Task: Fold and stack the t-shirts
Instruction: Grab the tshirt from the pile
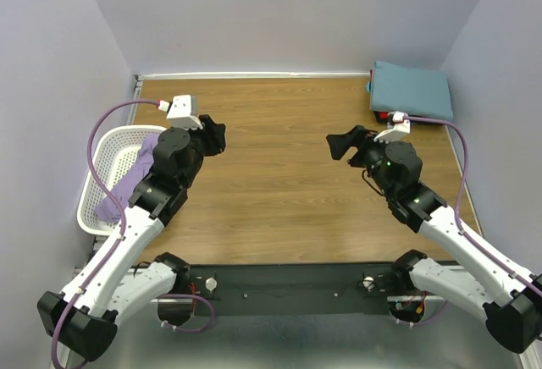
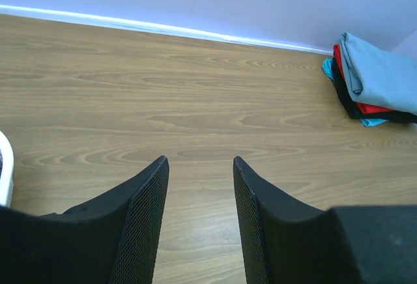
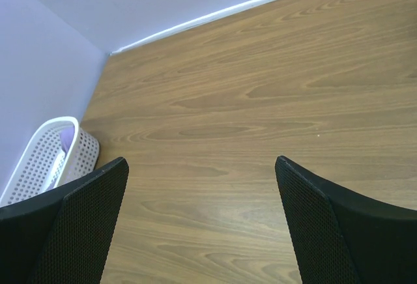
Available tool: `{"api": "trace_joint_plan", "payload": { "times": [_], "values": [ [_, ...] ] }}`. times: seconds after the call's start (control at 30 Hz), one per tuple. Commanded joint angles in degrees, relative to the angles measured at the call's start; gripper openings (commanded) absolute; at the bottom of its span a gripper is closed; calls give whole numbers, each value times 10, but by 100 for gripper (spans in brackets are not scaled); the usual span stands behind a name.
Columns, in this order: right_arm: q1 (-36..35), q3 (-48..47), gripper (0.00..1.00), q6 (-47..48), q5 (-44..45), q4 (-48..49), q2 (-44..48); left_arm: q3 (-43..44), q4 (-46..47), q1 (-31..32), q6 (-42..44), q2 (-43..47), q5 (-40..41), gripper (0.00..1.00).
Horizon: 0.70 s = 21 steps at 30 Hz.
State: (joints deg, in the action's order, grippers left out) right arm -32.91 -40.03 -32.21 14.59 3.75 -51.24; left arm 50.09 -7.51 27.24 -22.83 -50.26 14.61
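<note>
The purple shirt (image 1: 127, 179) lies crumpled in the basket (image 1: 103, 153). The folded teal shirt (image 1: 412, 91) tops the red one (image 2: 371, 108), far right corner.

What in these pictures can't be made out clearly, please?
- Purple shirt: top view, the left arm covers part; basket walls hide the rest.
- Folded stack: left wrist view, cut by the right edge; layer count unclear.
- Right wrist view: the stack is out of frame.

The white-and-black left arm (image 1: 135, 234) reaches forward and inward, its black mesh-padded jaws parted narrowly. The matching right arm (image 1: 449, 234) mirrors it, its jaws spread wide apart.
</note>
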Motion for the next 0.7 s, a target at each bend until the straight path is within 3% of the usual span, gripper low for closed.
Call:
{"api": "trace_joint_plan", "payload": {
  "times": [0.0, 0.2, 0.23, 0.33, 0.4, 0.5, 0.67],
  "values": [
    [-1, -2, 100, 23, -33, -21, 14, -1, -24, 2, -14, 0, 28, 53],
    [-1, -15, 100, 49, -74, -56, -2, 48, -100, -4, -54, -32, 89, 57],
    [-2, -18, 100, 51, -77, -61, -10, 67, -131, -10, -61, -46, 100, 70],
    [-1, -30, 100, 60, -85, -85, -24, 108, -217, -43, -111, -70, 170, 73],
    [-1, -29, 100, 60, -91, -89, -25, 127, -278, -99, -138, -79, 219, 73],
    [-1, -24, 100, 56, -101, -89, -32, 135, -303, -169, -164, -82, 221, 95],
    [-1, -26, 100, 51, -126, -89, -55, 71, -275, -336, -158, -84, 167, 96]
  ]
}}
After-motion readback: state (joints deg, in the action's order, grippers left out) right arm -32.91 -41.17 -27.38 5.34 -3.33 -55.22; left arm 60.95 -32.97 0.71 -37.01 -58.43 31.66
